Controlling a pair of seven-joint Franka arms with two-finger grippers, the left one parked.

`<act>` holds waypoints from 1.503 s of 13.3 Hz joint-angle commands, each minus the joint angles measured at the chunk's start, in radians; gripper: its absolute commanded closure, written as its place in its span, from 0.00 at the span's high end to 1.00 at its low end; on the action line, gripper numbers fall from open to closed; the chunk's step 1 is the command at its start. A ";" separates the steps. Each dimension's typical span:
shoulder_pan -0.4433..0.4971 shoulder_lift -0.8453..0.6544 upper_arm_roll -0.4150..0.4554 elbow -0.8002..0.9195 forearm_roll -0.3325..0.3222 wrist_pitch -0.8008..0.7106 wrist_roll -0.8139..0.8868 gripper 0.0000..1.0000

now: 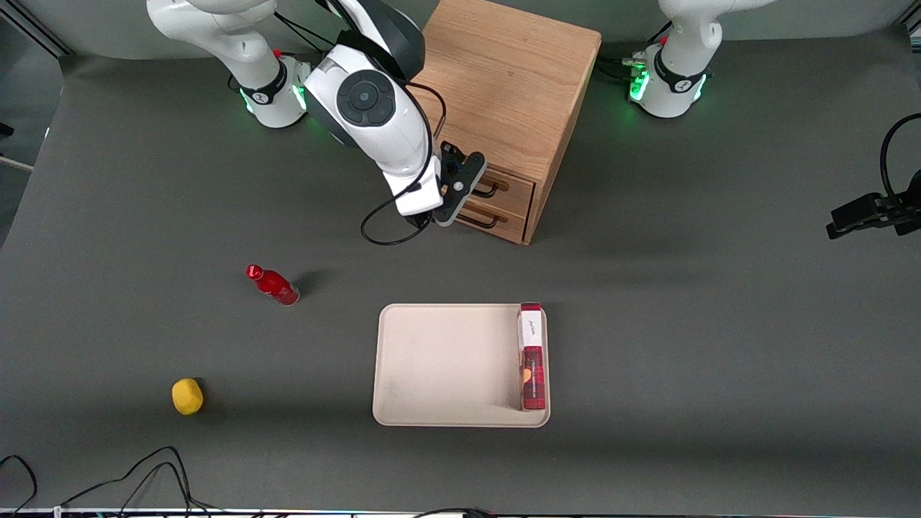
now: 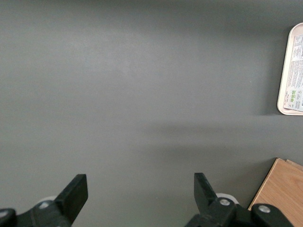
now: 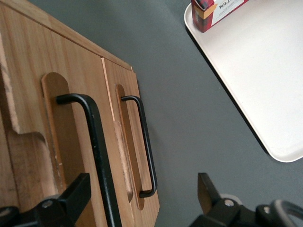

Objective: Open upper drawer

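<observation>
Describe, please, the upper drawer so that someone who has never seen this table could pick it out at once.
Find the oak cabinet between the two arm bases. Its front holds two light oak drawers stacked one over the other, each with a black wire handle. The upper drawer is the higher one, just under the cabinet's top; the open end effector sits at its handle, unlike the lower drawer beneath.

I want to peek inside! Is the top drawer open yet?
Not yet. The upper drawer is shut, its front level with the lower drawer. The hand is open around its black handle.
</observation>
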 commanded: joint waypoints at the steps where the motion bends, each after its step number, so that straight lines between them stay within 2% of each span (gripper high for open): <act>1: -0.014 -0.029 0.008 -0.046 0.023 0.037 -0.014 1.00; 20: -0.057 0.017 -0.001 -0.035 0.010 0.065 -0.060 1.00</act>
